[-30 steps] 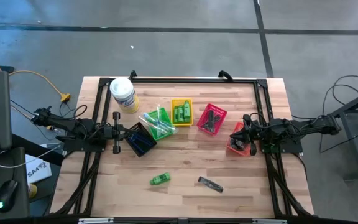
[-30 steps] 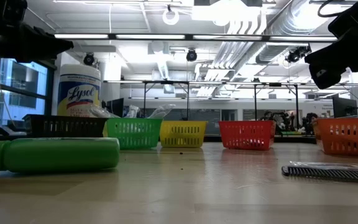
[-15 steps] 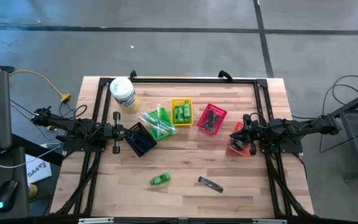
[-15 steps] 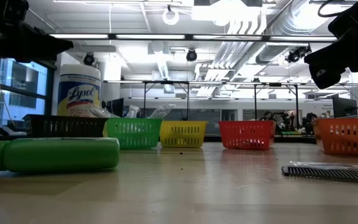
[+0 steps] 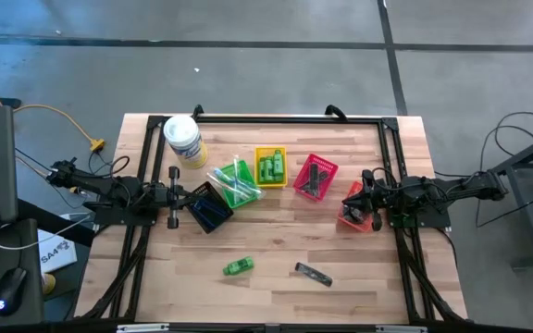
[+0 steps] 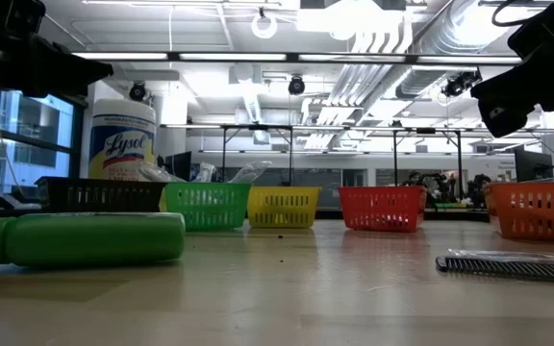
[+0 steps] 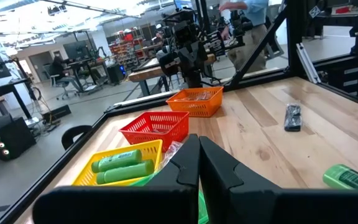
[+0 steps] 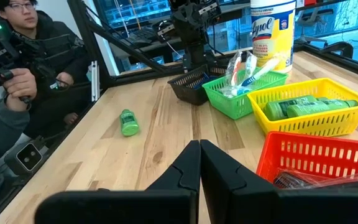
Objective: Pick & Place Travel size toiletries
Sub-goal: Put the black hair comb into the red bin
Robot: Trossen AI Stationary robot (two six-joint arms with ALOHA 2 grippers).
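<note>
Wooden table [image 5: 276, 236], both hands closed: left hand [image 5: 185, 196], right hand [image 5: 352, 199].

Both arms are black, built of slim jointed segments with blocky housings at the joints; dark cables trail along the links toward the table's edges; the left gripper [image 7: 199, 163] ends in two flat, matte black fingers [image 7: 185, 163] tapering to narrow tips; the right gripper [image 8: 200, 167] has the same wedge-shaped black fingers [image 8: 216, 169]; behind each pair sits a broad black crossbar.
</note>
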